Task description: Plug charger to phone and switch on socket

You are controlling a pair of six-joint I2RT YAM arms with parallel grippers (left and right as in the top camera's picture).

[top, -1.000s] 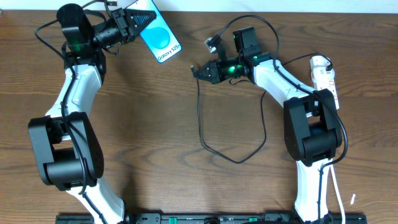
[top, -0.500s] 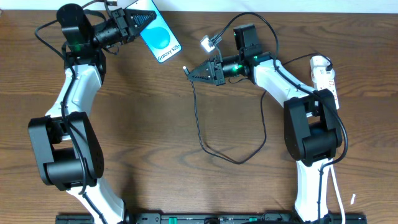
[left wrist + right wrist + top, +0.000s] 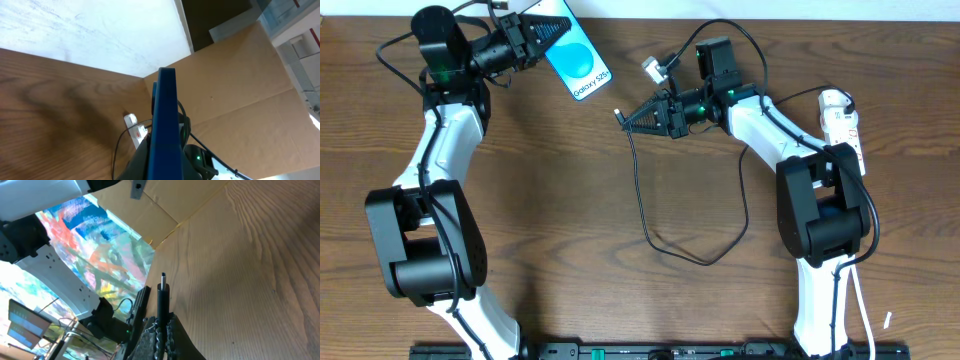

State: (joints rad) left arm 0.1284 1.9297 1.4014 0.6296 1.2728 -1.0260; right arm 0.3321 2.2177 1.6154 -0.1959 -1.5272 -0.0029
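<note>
My left gripper (image 3: 542, 33) is shut on the phone (image 3: 580, 60), a slim blue-screened phone with dark "Galaxy S25" text, held off the table at the back left. In the left wrist view the phone (image 3: 166, 125) shows edge-on between the fingers. My right gripper (image 3: 635, 118) is shut on the charger (image 3: 642, 185), a thin black cable, just behind its plug tip (image 3: 618, 112). The tip points left toward the phone with a gap between them. In the right wrist view the plug (image 3: 162, 297) stands up from the shut fingers (image 3: 162, 325). The white socket (image 3: 842, 124) lies at the far right.
The cable's slack loops over the middle of the wooden table (image 3: 570, 230). A small camera is mounted by the right wrist. Brown cardboard (image 3: 240, 85) stands at both ends of the table.
My right gripper has moved left and turned with the plug, bringing the tip nearer the phone. The left arm and phone have stayed still.
</note>
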